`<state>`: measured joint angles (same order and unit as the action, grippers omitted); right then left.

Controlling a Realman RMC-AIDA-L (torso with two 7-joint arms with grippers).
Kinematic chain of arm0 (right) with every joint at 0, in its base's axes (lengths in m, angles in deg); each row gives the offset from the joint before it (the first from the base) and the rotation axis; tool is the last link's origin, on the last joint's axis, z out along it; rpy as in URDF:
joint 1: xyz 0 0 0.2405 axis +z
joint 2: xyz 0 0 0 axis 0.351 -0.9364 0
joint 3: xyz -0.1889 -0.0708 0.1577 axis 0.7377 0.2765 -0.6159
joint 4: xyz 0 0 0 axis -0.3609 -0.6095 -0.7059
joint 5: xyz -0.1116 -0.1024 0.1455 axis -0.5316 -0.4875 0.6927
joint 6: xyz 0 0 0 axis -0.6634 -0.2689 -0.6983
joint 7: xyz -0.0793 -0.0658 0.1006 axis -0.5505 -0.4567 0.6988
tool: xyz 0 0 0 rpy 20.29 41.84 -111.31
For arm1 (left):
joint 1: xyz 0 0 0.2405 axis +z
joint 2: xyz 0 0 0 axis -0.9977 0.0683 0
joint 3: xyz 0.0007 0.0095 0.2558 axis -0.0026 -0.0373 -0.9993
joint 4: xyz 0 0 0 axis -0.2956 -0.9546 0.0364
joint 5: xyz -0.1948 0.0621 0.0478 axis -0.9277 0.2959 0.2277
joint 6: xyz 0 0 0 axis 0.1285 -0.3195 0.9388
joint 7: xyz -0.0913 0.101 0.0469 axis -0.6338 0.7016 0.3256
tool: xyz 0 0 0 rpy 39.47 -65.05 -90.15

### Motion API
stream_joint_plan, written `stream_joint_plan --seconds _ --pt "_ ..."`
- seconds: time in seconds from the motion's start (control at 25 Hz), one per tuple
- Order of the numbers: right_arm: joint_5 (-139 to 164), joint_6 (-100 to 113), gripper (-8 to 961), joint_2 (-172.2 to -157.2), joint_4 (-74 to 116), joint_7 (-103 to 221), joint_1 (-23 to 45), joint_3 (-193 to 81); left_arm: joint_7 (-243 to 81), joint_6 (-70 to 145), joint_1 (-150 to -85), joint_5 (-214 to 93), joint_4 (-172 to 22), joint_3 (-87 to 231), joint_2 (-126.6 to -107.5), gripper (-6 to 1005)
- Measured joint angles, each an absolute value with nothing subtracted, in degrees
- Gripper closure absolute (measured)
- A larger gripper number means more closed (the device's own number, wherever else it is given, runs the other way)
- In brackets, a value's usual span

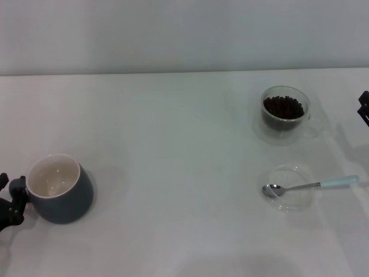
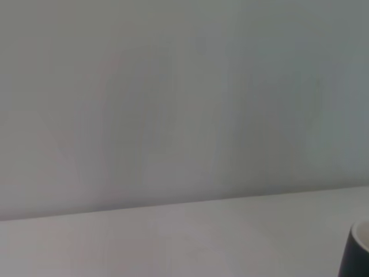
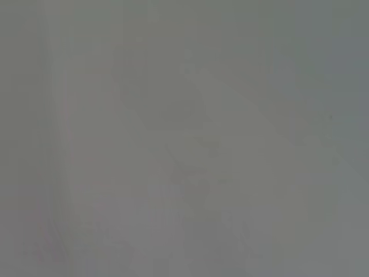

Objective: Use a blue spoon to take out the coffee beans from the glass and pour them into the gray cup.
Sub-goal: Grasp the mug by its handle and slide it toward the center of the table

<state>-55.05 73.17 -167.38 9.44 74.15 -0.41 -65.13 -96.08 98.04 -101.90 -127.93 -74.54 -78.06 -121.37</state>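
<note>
Plain white table (image 1: 173,173), seemingly pale wall.

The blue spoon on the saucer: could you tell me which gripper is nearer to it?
Right. The right gripper sits at the table's right edge, just beyond the blue spoon handle's end. The left gripper is across the table, beside the gray cup.

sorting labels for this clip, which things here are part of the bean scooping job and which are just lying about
Part of the job:
blue spoon, bowl resting in the saucer
coffee beans inside the glass
gray cup, by the left gripper
right gripper, at the view's right edge

Just lying about:
clear saucer under the spoon
white table
</note>
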Motion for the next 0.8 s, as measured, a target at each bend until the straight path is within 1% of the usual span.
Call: stream_joint_plan --seconds 0.08,0.52,0.72,0.8 --pt "-55.1 73.2 83 -167.38 9.5 74.2 -0.4 -65.1 -96.1 97.6 -102.2 -127.9 -74.5 -78.1 -121.41 609" --pt "-55.1 73.2 82 -167.38 9.2 74.2 -0.3 -65.1 -96.1 96.8 -102.9 -128.7 -73.0 -78.1 -121.47 838" --pt "-55.1 73.2 82 -167.41 9.1 74.2 -0.1 -65.1 -96.1 96.8 -104.2 -128.6 -72.9 -78.3 -121.56 892" --pt "-55.1 73.2 82 -167.50 9.1 74.1 0.2 -65.1 -96.1 96.8 -104.8 -128.6 -72.8 -78.3 -121.63 892"
